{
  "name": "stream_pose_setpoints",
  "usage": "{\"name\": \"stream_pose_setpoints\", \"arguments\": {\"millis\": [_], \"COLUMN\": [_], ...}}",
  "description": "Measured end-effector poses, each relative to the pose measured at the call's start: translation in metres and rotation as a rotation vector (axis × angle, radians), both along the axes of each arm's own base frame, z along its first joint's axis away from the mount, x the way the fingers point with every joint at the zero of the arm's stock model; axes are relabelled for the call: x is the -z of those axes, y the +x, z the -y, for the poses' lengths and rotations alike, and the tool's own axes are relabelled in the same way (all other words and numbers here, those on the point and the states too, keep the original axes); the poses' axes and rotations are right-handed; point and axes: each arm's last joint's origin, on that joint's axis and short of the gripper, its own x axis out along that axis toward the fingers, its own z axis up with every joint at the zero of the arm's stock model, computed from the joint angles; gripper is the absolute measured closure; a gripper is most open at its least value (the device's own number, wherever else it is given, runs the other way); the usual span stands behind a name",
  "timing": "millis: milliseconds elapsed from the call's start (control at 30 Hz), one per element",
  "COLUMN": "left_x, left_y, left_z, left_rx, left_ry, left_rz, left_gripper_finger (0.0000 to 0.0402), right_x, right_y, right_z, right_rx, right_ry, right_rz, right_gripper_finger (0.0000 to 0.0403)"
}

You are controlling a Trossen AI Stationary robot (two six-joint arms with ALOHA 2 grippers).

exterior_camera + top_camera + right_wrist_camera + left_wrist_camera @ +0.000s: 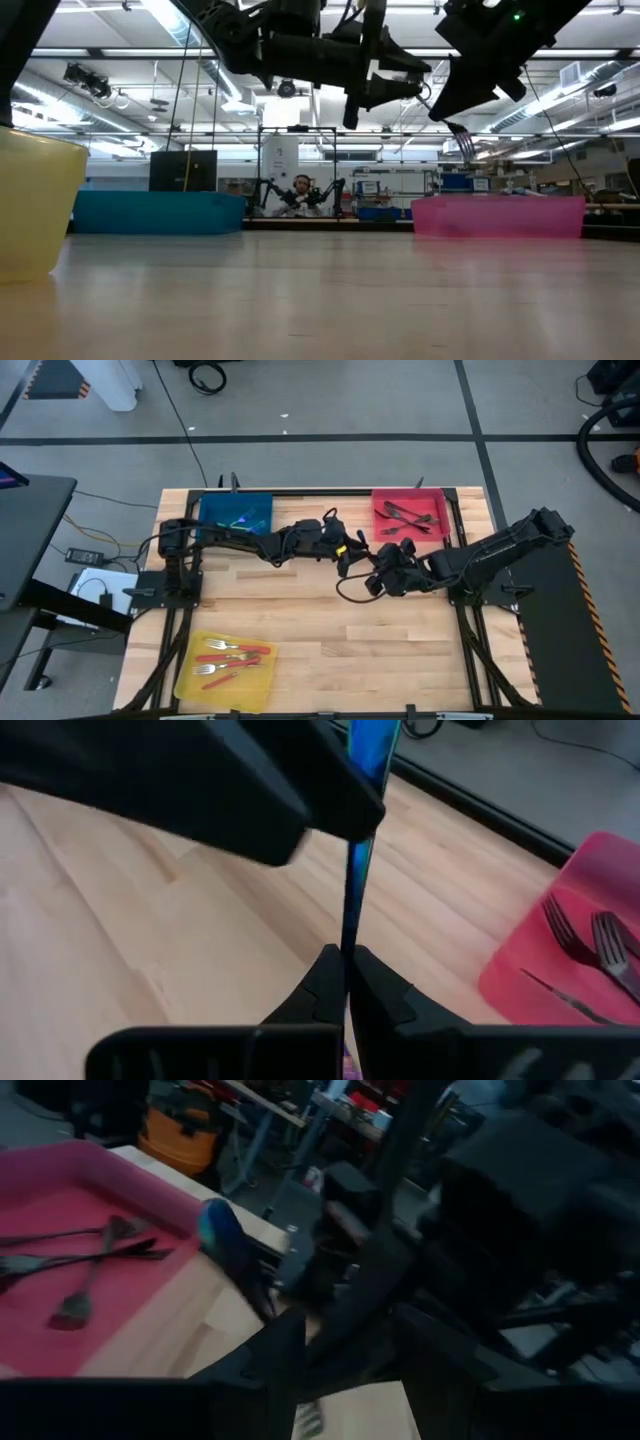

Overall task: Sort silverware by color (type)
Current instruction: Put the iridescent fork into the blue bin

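Your right gripper point(345, 982) clamped on an iridescent utensil point(360, 830) above the tabletop point(330, 630), left gripper point(345, 555) spread apart just beside it, red tray point(410, 512) of dark forks point(405, 515) near, blue tray point(235, 512) and yellow tray point(228, 670) well apart.

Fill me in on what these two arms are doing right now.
They are sorting silverware by color. The right gripper is shut on a blue iridescent utensil, held above the table's middle, with the open left gripper right beside it, as if for a handover. Dark pieces lie in the red tray, red-handled forks in the yellow tray.
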Motion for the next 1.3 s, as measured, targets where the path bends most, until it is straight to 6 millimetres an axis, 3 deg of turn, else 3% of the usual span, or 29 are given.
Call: {"name": "stream_pose_setpoints", "arguments": {"millis": [533, 700, 900, 1167, 1300], "left_x": [0.001, -0.002, -0.021, -0.014, -0.017], "left_y": [0.001, 0.000, -0.009, -0.012, -0.013], "left_z": [0.007, 0.008, 0.000, -0.013, -0.017], "left_rx": [0.036, 0.132, 0.205, 0.177, 0.167], "left_ry": [0.010, 0.025, 0.045, 0.059, 0.068], "left_rz": [-0.006, 0.009, 0.032, -0.043, -0.011], "left_gripper_finger": [0.0259, 0.0260, 0.0260, 0.0260, 0.0260], "right_x": [0.001, -0.001, -0.015, -0.040, -0.046], "right_y": [0.002, -0.001, -0.020, -0.039, -0.040], "right_z": [0.010, 0.016, 0.020, 0.010, 0.006], "right_rx": [0.003, 0.031, 0.065, 0.027, -0.009], "right_ry": [0.010, 0.001, 0.005, -0.042, -0.050], "right_rz": [-0.027, -0.044, -0.014, 0.126, 0.165], "right_gripper_finger": [0.0394, 0.0394, 0.0394, 0.0394, 0.0394]}}
